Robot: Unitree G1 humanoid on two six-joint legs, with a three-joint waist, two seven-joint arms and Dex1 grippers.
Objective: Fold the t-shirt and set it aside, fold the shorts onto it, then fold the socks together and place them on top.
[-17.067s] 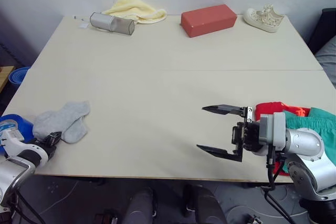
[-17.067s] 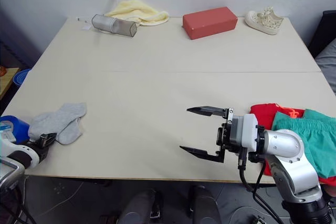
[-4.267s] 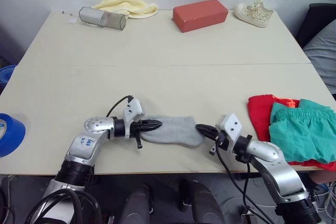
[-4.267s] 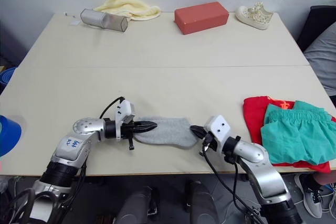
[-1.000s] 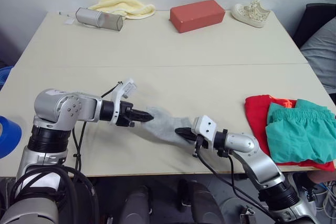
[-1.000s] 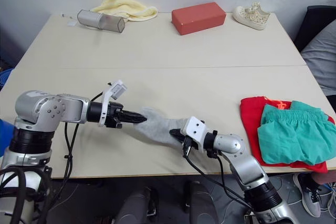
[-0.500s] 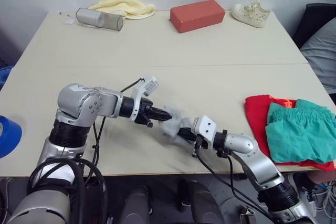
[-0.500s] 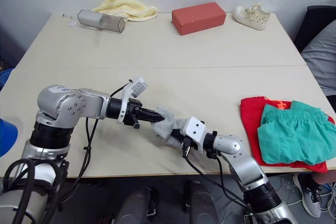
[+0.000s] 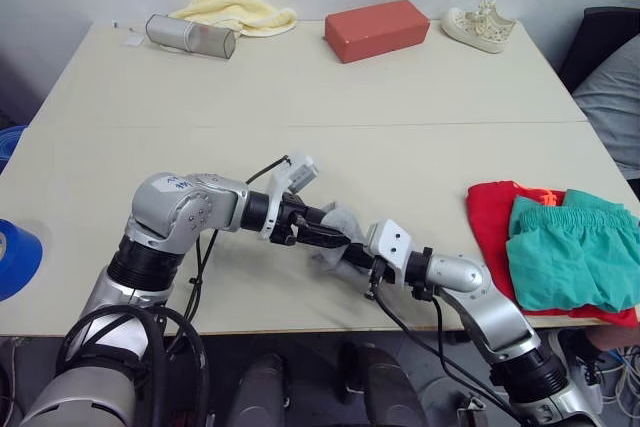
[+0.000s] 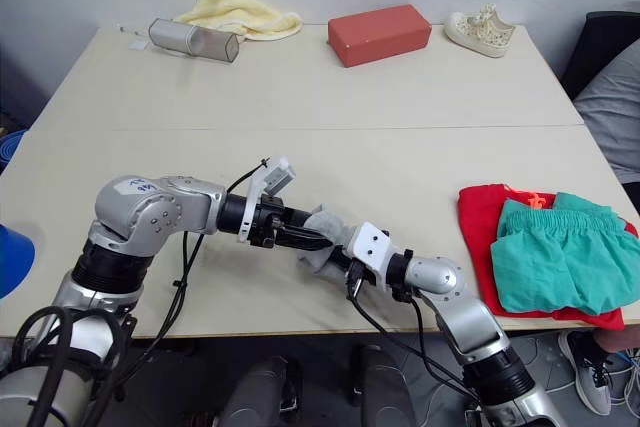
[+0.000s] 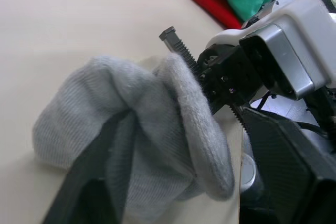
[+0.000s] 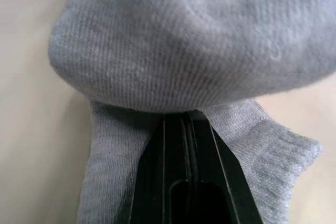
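socks (image 9: 335, 237): light grey knit, soft and limp, very light. Bunched into a doubled-over lump near the front edge of the table (image 9: 330, 97), between the two grippers.
handling: likely sags and unrolls if one end is let go. Knit should grip well, low slip risk. Best hold is across both layers at the folded end, so the bundle stays together.
left gripper (image 9: 328, 236): fingers opening around the socks, one end carried over towards the right gripper. Arm reaches in low from the left, forearm nearly level.
right gripper (image 10: 338, 257): fingers pinched tight on the other end of the socks, cloth draped over the tips in the right wrist view. Arm comes in from the front right, elbow bent.
t-shirt (image 9: 492, 213): red, folded, at the right edge of the table.
shorts (image 9: 570, 247): teal, folded on the t-shirt. The socks go on top of these.
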